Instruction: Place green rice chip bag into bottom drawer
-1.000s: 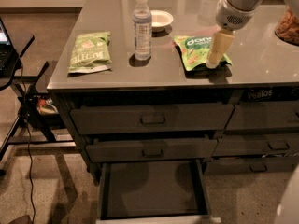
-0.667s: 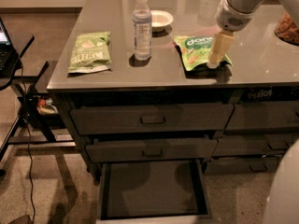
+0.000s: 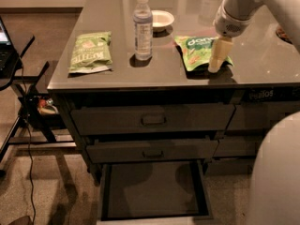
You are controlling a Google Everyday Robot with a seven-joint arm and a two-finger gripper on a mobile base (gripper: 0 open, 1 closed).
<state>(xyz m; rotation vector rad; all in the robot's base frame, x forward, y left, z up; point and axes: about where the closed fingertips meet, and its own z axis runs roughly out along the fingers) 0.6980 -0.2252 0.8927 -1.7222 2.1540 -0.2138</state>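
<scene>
Gripper: the gripper [image 3: 214, 65] points down at a slant, right of the water bottle [image 3: 143, 26], with its tip on the right edge of the green rice chip bag [image 3: 193, 50]. Whether it has closed on the bag cannot be told.
Change: almost none. Over the last second the gripper has moved slightly down and sideways and the bag has not shifted.
Green rice chip bag: lies flat on the countertop [image 3: 262, 60], right of the water bottle and not lifted.
Bottom drawer: the bottom drawer [image 3: 152, 189] is pulled open far below the water bottle, its dark interior bare.
Other items: an olive-green snack bag [image 3: 91, 52] lies left of the water bottle and a small white bowl [image 3: 162, 18] sits just behind it.
Meaning: likely the grasp step, with lift and carry down to the drawer not yet done.
</scene>
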